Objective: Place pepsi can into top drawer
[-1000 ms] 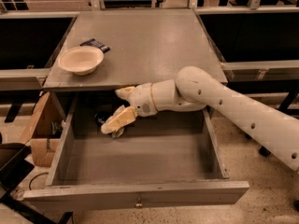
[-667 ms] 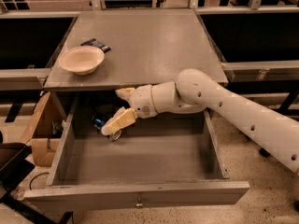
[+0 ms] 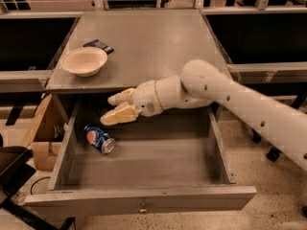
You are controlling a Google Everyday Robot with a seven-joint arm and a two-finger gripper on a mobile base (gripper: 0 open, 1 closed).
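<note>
Can (image 3: pixel 99 139): dropped from grip, now lying on side, left part of drawer (image 3: pixel 144 195) floor. Gripper (image 3: pixel 108 110): fingers apart, empty, just above can. Placement judged done; arm withdrawal remains.

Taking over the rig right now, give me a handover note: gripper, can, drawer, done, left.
Gripper: open, empty, hanging over the back left of the top drawer, just above and apart from the pepsi can.
Pepsi can: lying on its side on the drawer floor, near the left wall.
Top drawer: pulled fully open.
Desk: bowl and flat black object at the left, not part of the job.
Done: can is in the drawer.
Left: probably only lift the arm clear of the drawer.
</note>
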